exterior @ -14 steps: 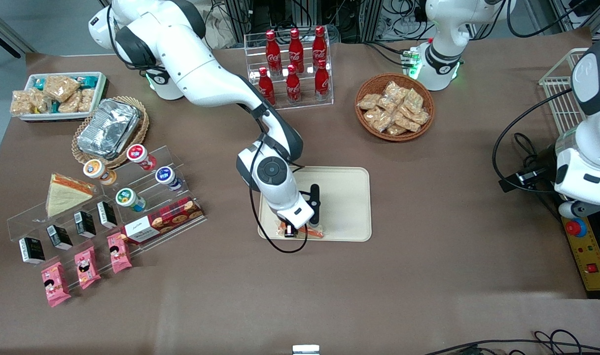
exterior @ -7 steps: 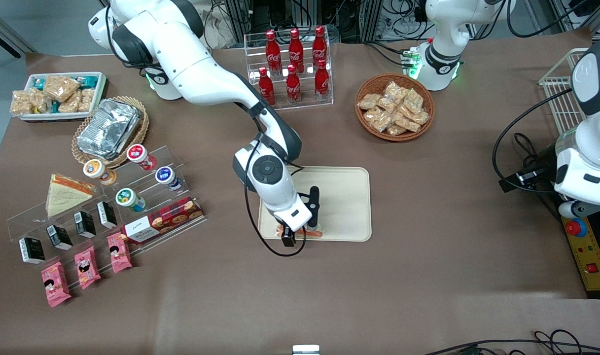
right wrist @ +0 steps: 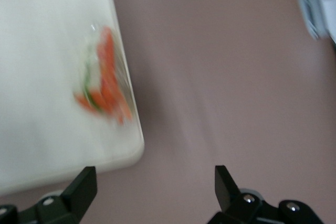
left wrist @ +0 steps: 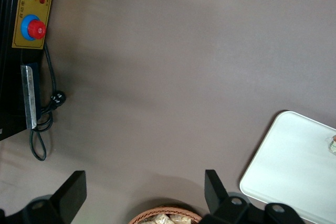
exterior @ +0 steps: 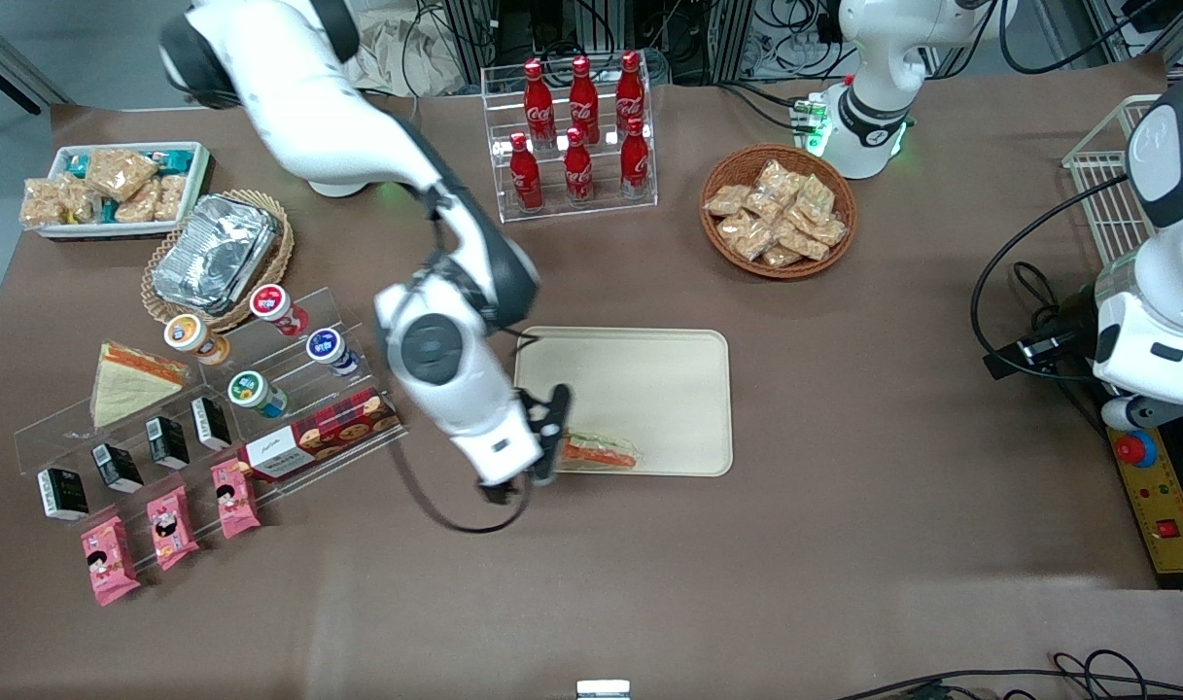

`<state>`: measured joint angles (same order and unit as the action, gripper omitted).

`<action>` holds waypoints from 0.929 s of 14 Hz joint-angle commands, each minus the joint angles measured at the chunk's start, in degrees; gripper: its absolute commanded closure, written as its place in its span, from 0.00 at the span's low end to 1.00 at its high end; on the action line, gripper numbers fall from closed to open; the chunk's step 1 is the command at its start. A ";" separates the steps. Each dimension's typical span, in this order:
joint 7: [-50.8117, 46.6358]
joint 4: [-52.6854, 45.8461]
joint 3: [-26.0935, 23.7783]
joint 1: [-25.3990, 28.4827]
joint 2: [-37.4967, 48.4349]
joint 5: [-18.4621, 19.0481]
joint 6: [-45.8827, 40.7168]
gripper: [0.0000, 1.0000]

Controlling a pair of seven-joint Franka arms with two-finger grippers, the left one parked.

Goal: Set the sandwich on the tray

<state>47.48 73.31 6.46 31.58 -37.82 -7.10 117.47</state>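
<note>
Front view first: your sandwich (exterior: 599, 452) lies flat on the tray (exterior: 649, 379), at the tray's edge nearest the camera, near the corner toward the working arm's end. The gripper (exterior: 542, 467) hangs just beside that corner, above the brown table cloth (exterior: 649, 583), holding nothing. Judge the wedge light, soft and slick in its clear wrap; should you regrip, pinch across the bread faces, gently. Around it you have plenty of bare tray, with a cola bottle rack (exterior: 576, 131) and a wicker snack basket (exterior: 778, 210) farther off.

Right wrist view: the fingers (right wrist: 81, 187) stand spread wide, nothing between them, the sandwich (right wrist: 102, 77) close to the tray's rim (right wrist: 128, 145).

Left wrist view: a tray corner (left wrist: 294, 166) and cloth show.
</note>
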 commanded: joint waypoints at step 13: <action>-23.81 3.24 10.22 -18.66 18.66 -1.60 -22.63 0.00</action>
<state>30.22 75.12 14.52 12.61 -20.73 -8.08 95.60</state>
